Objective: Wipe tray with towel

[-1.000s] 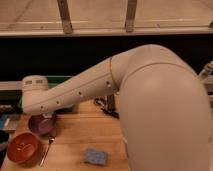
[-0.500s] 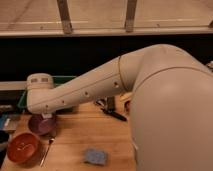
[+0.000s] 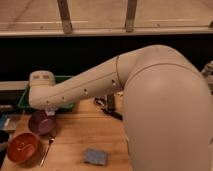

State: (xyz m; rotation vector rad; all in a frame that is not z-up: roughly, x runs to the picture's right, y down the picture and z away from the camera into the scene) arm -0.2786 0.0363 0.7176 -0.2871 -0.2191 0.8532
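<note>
Over the last second the pale arm has swung a little to the right and lifted slightly, and its bulky upper part now fills more of the right side of the view, hiding much of the surface there. The arm's far end hangs at the left, just in front of the green tray, which sits at the left rear of the surface and shows only as a strip of rim and wall behind the arm. The gripper is hidden under that far end, so what it has hold of cannot be told; its fingers are closed all the way. A small pale scrap shows below the arm's end, just above the purple bowl; it may be the towel, but that cannot be settled. By my judgement the arm is positioning near the tray and wiping inside it has not visibly begun. The wooden surface also carries an orange bowl at the front left, a thin utensil just beside it, a blue-grey pad near the front edge, and a dark tool close to the arm. Behind the surface runs a dark band, and above it a pale wall with a horizontal rail and two metal uprights.
</note>
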